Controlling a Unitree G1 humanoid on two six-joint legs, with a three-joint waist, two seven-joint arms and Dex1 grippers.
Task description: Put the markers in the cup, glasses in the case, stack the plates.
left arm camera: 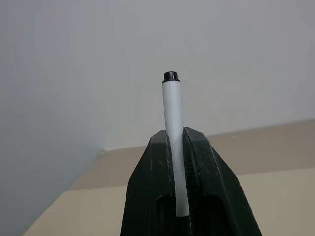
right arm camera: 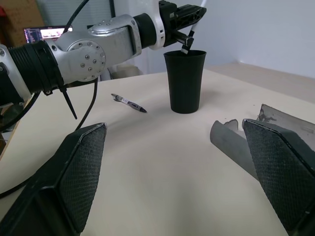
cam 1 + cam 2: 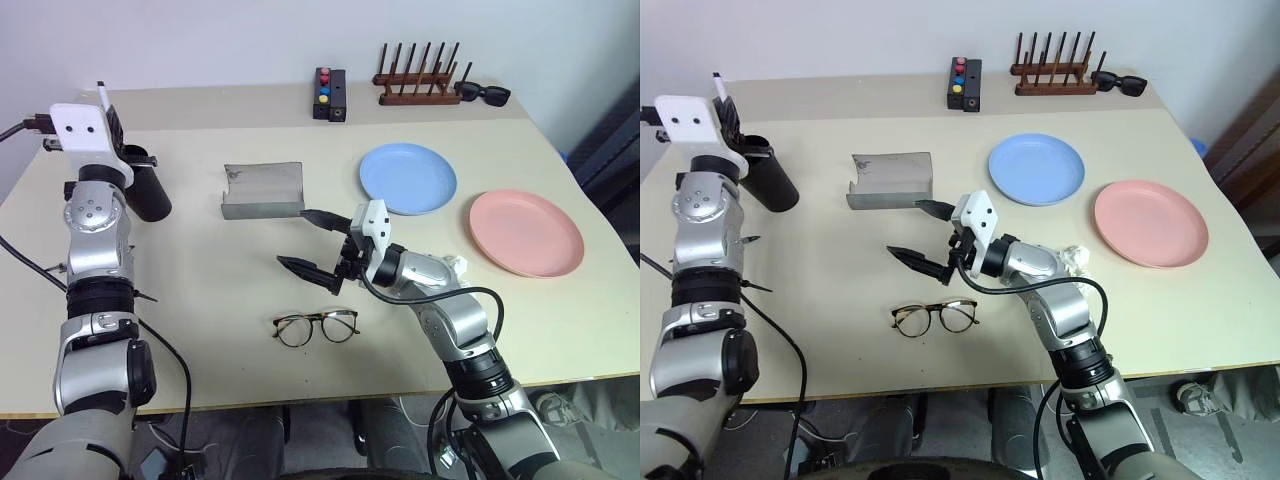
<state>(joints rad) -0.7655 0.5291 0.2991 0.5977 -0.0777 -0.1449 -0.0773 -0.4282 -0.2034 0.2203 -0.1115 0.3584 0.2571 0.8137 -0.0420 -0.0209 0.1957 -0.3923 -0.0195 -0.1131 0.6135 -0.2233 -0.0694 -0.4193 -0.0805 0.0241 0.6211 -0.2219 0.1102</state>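
Left wrist view: my left gripper (image 1: 178, 147) is pinched on a marker (image 1: 173, 128), white barrel, black cap at the far end, standing up between the fingers (image 1: 150, 172). From the right wrist view I see that same gripper holding the marker tip just over the mouth of the cup (image 2: 185, 81), slightly tilted. I can't tell whether the tip is inside the rim.

Taking the cup as landmark: it's a tall black matte tumbler, tapering to the base, upright near the table's left edge. A second marker (image 2: 129, 103) lies flat on the table on the near side of the cup, by my left forearm; pale barrel with black ends.

Case (image 3: 262, 189) sits to the right of the cup, grey and metallic, lying open like a trough. Right gripper (image 3: 312, 243) hovers just in front of the case, fingers spread wide, holding nothing.

Glasses (image 3: 316, 326) lie nearer me than the case, well apart from the cup: thin dark frame, round clear lenses, lying folded on the table.

Blue plate (image 3: 408, 178) is further right of the case, pink plate (image 3: 526, 232) just beyond it toward the right edge. Round, shallow, similar size, side by side and not stacked.
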